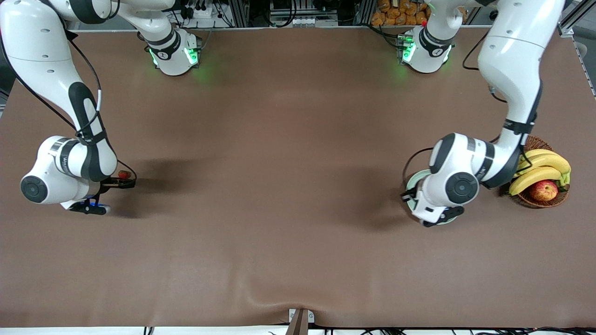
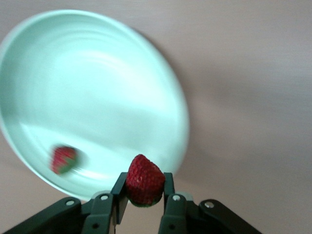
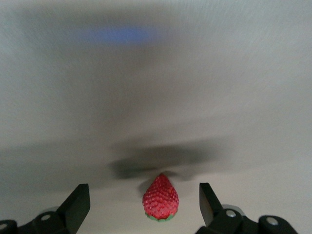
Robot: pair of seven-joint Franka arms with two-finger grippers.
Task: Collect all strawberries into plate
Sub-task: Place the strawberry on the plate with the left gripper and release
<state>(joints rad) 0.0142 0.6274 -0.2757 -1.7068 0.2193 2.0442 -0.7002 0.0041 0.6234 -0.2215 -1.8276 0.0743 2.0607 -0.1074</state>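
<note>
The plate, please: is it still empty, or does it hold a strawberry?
Not empty: one strawberry lies in the plate, while the left pincer holds another strawberry above the rim.

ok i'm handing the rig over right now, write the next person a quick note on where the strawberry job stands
Left gripper: shut on a strawberry, over the plate at the left arm's end of the table, beside the wicker basket of bananas and an apple.
Right gripper: open, low at the right arm's end, fingers either side of another strawberry on the table.
Done: one strawberry in the plate.
Left: release the held berry into the plate; grasp the last berry and carry it to the plate.
</note>
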